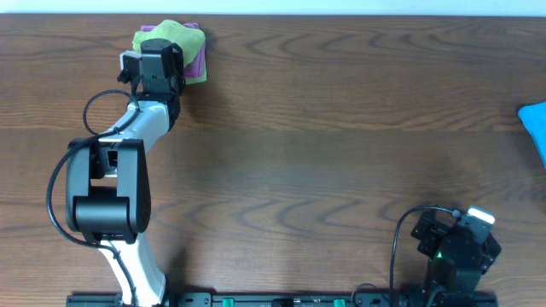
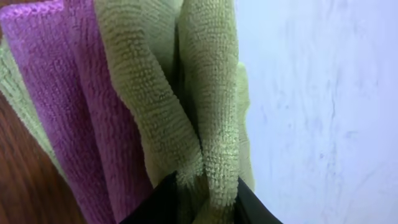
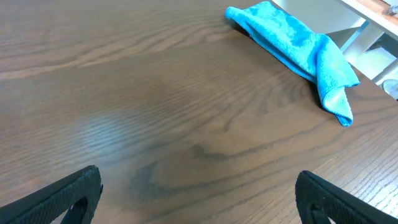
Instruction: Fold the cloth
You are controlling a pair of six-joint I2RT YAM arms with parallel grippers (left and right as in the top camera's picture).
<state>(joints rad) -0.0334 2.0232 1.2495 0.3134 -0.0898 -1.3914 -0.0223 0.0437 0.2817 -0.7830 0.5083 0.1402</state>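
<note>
At the far edge, left end effector (image 2: 202,200) apparently pinches green cloth (image 2: 208,93); right end effector (image 3: 199,200) gapes.

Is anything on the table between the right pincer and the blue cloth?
Nothing visible does. In the right wrist view only bare table lies between the open right pincer and the blue cloth near the table's edge. The left pincer is across the table, shut on the green cloth.
</note>
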